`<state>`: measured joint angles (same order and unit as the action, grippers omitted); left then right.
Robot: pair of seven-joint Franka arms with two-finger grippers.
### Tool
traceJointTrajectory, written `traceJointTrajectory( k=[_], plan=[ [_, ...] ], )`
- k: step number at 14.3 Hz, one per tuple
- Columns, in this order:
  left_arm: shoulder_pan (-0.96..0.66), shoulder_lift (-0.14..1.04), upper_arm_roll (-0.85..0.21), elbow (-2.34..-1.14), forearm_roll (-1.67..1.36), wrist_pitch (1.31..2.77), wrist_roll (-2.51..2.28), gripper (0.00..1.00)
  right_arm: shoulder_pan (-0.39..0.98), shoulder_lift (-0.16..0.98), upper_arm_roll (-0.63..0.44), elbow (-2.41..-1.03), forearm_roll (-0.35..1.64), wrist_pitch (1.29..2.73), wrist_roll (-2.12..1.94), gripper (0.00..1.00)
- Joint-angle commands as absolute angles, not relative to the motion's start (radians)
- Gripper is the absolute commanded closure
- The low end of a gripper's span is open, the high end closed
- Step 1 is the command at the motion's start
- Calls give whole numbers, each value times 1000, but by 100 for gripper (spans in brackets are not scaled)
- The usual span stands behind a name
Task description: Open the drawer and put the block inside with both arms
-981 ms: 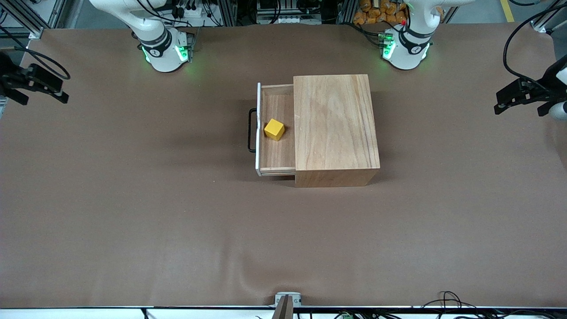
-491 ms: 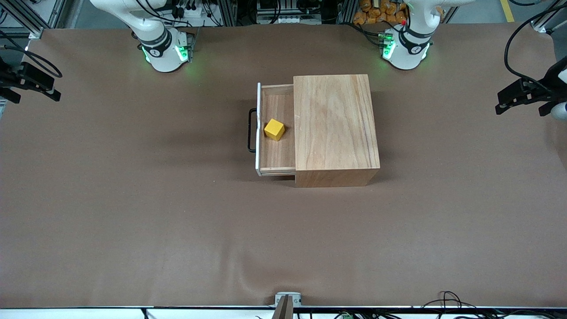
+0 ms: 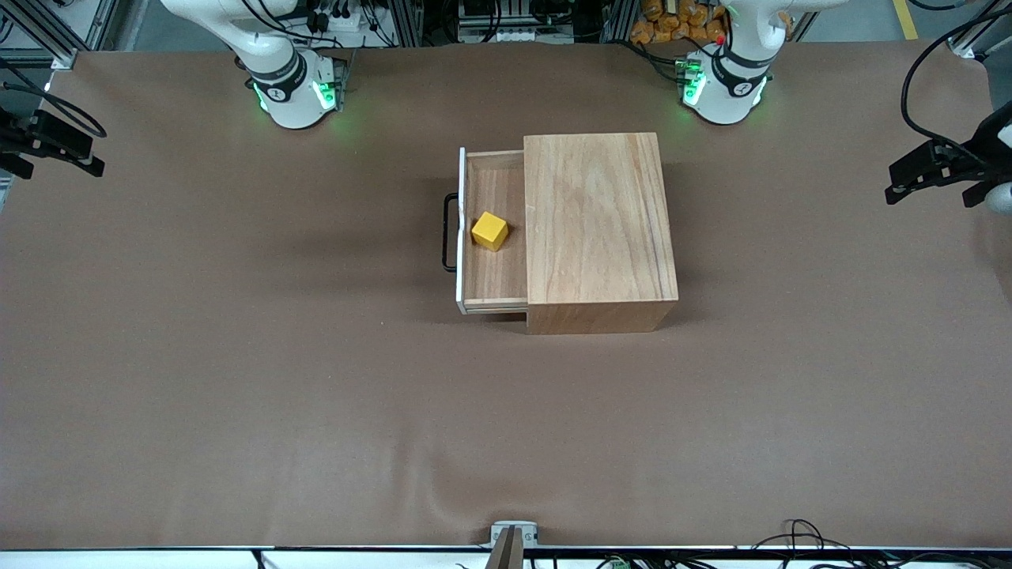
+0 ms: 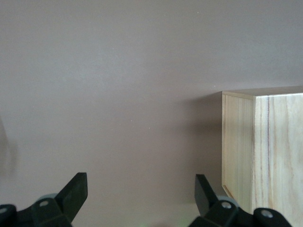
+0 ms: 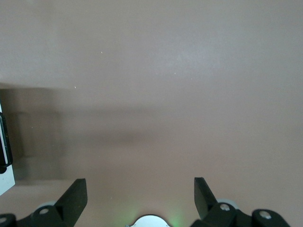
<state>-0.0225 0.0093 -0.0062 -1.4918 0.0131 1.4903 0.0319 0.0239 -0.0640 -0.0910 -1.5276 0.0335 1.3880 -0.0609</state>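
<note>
You've got the block [image 3: 489, 231] sitting in the pulled-out drawer [image 3: 494, 280], near its handle [image 3: 449, 233]. The left hand [image 4: 138, 198] hangs wide open and empty over the counter [image 3: 237, 379] at the left arm's end; the right hand [image 5: 138, 198] likewise, at the right arm's end. Keep both well apart from the cabinet [image 3: 597, 229]. Count: one block, one drawer, two arms.

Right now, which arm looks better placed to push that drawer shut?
Probably the right: its tool hangs at the end the drawer opens toward, facing the handle. The left tool faces the cabinet.
</note>
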Motion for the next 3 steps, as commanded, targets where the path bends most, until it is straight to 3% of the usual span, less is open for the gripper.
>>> traceJointTrajectory(
  k=[1, 3],
  plan=[
    [-23, 8, -5, -1483, 14, 1482, 25, 0, 8, -80, -77, -1532, 20, 1358, -43, 0],
    [-23, 6, -5, -1483, 14, 1482, 25, 0, 8, -78, -77, -1531, 20, 1359, -43, 0]
  ],
)
